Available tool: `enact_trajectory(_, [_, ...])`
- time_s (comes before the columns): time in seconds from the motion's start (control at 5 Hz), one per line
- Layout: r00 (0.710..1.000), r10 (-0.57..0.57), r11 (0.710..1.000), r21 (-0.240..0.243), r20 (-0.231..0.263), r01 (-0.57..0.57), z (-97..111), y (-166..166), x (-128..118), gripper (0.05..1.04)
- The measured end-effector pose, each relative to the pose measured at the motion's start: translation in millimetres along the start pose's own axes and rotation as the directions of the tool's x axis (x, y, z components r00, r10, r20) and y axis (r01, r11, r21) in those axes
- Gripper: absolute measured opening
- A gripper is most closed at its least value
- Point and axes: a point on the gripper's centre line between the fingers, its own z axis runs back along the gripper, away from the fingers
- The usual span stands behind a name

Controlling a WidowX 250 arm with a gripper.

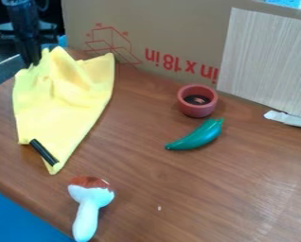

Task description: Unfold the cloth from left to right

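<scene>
The black gripper (pixel 31 59) hangs down at the upper left, its lower end against the upper left edge of the yellow cloth (pixel 64 101). The cloth lies on the left part of the table, bunched and raised in creases near the gripper. From there it narrows to a pointed corner toward the front. A short black bar (pixel 43 152) lies across the cloth close to that corner.
A white mushroom with a brown cap (pixel 86 215) lies in front of the cloth. To the right are a red cup (pixel 197 108) and a green pepper (pixel 197 138) on the wooden table (pixel 197 189). A cardboard wall (pixel 165 33) stands along the back.
</scene>
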Motion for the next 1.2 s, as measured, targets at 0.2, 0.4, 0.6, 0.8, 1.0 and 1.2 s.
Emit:
enact_trajectory(0.2, [0.999, -0.022, 0.999, -0.025, -0.046, 0.021, 15, -33, -7, 0.058])
enact_trajectory(0.4, [0.995, -0.040, 0.999, -0.036, -0.092, 0.037, 18, -63, -15, 0.058])
enact_trajectory(0.6, [0.992, -0.052, 0.999, -0.021, -0.112, 0.050, 23, -91, -20, 0.058])
enact_trajectory(0.8, [0.990, -0.056, 0.998, -0.028, -0.132, 0.053, 30, -113, -26, 0.058])
enact_trajectory(1.0, [0.988, -0.066, 0.997, -0.059, -0.142, 0.058, 41, -132, -33, 0.058])
enact_trajectory(1.2, [0.986, -0.105, 0.991, -0.101, -0.133, 0.092, 57, -163, -44, 0.058])
